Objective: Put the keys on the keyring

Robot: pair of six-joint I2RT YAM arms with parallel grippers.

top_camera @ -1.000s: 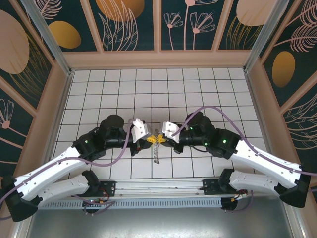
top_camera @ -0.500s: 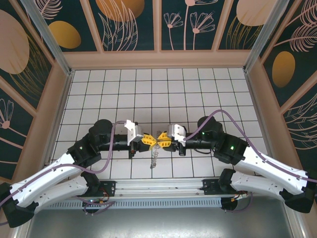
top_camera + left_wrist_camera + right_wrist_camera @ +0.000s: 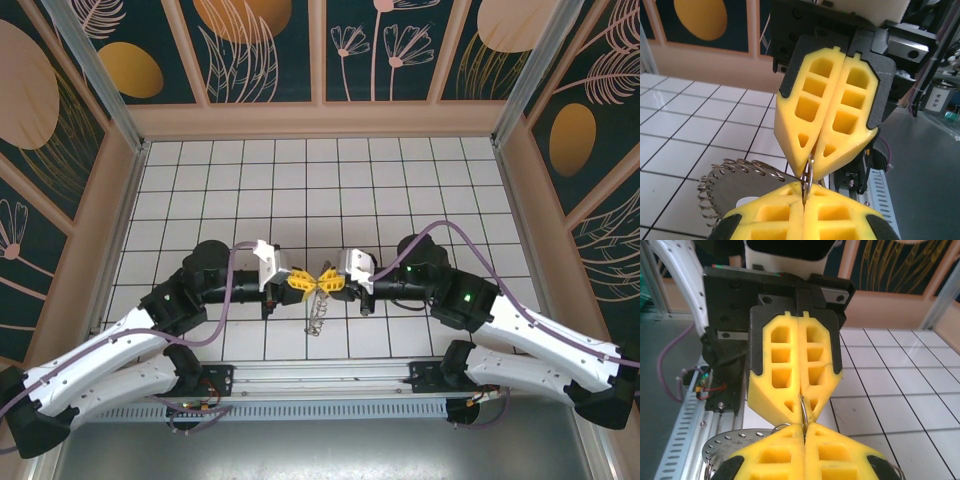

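The keyring [image 3: 317,315] hangs between the two arms above the tiled floor. Its coiled wire [image 3: 742,166] curls down to the left, along the edge of a grey round plate [image 3: 732,444] with small holes at its rim. My left gripper [image 3: 303,284] and right gripper [image 3: 330,281] meet tip to tip. Both are shut on the same thin wire loop [image 3: 808,175] of the keyring, which stands edge-on between the yellow fingers [image 3: 780,370]. The red-headed key is out of view.
White tiled floor [image 3: 300,180] stretches behind the arms to the wooden walls [image 3: 320,120]. A metal rail [image 3: 320,378] with the arm bases runs along the near edge.
Over the last second both wrists turned from angled to nearly level, so the grippers face each other tip to tip. The keyring still hangs between them and swung slightly.
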